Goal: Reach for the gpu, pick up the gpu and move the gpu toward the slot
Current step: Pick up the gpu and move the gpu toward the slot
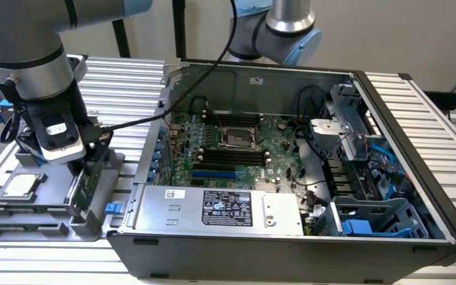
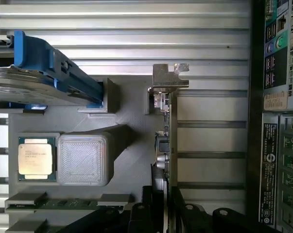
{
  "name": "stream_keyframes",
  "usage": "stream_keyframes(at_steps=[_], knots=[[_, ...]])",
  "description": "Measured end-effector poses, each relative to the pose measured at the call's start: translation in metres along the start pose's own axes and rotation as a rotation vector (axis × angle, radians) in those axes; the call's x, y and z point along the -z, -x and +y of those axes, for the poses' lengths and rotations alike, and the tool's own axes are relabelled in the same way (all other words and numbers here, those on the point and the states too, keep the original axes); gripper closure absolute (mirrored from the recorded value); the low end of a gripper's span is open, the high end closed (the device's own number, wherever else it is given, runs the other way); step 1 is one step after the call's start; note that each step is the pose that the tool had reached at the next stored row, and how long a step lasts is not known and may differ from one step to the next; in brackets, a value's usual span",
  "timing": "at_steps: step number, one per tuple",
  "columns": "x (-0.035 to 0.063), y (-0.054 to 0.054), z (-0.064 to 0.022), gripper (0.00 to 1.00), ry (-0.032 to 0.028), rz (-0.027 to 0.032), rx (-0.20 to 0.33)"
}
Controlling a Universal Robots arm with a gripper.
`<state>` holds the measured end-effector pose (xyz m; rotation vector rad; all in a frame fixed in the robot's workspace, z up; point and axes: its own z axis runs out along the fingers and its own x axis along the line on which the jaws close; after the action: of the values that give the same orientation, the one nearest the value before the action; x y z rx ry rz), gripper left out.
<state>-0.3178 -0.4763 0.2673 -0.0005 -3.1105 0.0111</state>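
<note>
One pincer [image 2: 168, 196] is working here, and it is clenching the gpu [image 2: 171, 138]: its black fingers [image 2: 153, 204] are pressing on either face of the thin green card. The card is standing on edge in a groove of the grey fixture tray [image 2: 131, 114], not yet lifted clear, with its silver bracket [image 2: 168, 77] sitting at the end away from the grip. On the same tray a square silver processor chip [image 2: 36, 158] is lying flat in its pocket and a hard drive with blue rails [image 2: 44, 73] is resting near it, both apart from the card. The tray is sitting on the ribbed aluminium table [image 1: 125, 83], just beside the open computer case [image 1: 291, 255] on the exterior view's left, and inside the case the motherboard [image 1: 236, 142] is lying exposed.
</note>
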Motion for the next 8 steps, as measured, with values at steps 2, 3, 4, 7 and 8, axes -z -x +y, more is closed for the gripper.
stream_keyframes(at_steps=[2, 3, 4, 7, 8], knots=[[0.0084, 0.003, -0.0002, 0.74, 0.0004, 0.0056, 0.000], [0.0128, 0.005, -0.0003, 0.74, 0.0005, 0.0077, 0.000], [0.0175, 0.007, -0.0004, 0.74, 0.0004, 0.0096, 0.000], [0.0312, 0.012, -0.0009, 0.74, 0.0005, 0.0124, 0.000], [0.0360, 0.014, -0.0011, 0.74, 0.0007, 0.0130, 0.000]])
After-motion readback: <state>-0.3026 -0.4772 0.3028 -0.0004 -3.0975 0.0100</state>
